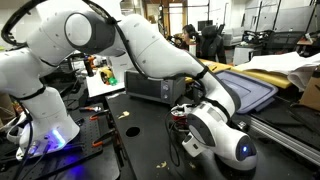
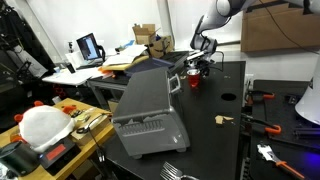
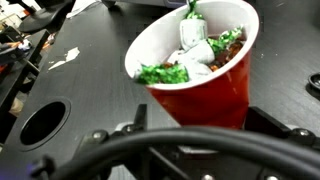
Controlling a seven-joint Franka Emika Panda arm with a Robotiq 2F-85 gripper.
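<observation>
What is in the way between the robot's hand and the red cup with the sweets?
Nothing that shows. In the wrist view, the red plastic cup, full of green and white wrapped sweets, stands on the black table right in front of the open hand, and nothing appears between them.

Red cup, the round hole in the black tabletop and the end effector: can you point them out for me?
red cup (image 3: 205,95), wrist view, on its red side wall.
round hole (image 3: 42,122), wrist view, on its dark middle.
end effector (image 2: 198,67), in an exterior view, midway between its fingertips.
</observation>
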